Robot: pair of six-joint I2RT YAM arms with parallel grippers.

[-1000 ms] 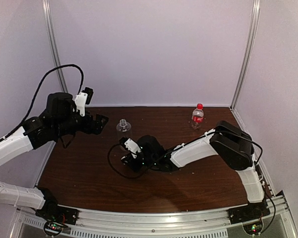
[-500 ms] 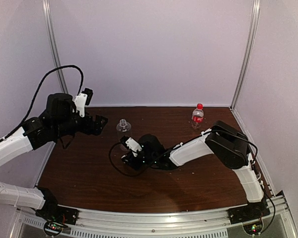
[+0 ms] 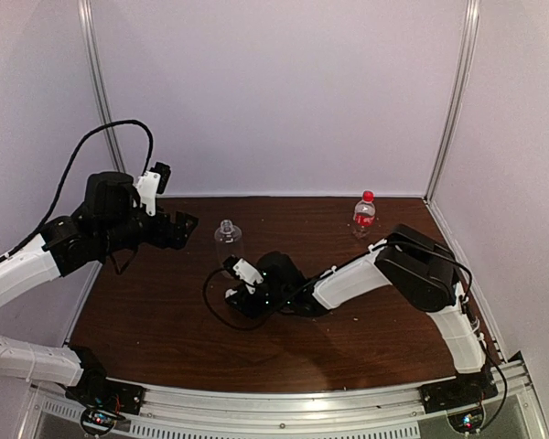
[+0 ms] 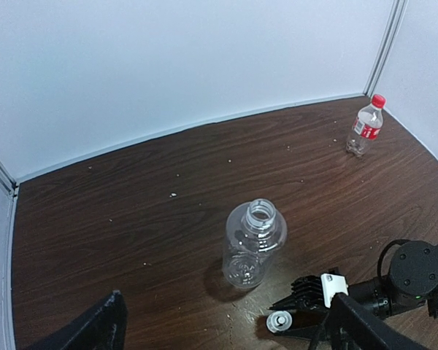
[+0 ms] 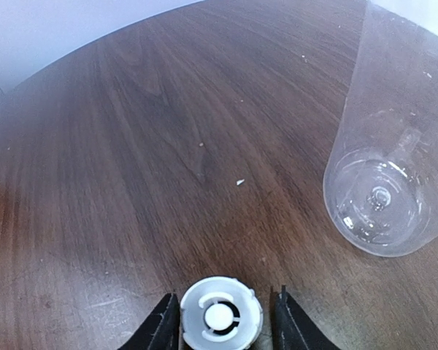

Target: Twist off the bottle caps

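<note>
Right wrist: right gripper [image 5: 225,305] barely open astride white cap [image 5: 220,315]. We judge it light, stiff; grip its rim.

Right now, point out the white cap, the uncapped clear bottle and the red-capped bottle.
white cap [image 5: 220,317], right wrist view, its centre.
uncapped clear bottle [image 4: 254,244], left wrist view, its body.
red-capped bottle [image 4: 365,129], left wrist view, its label.
</note>
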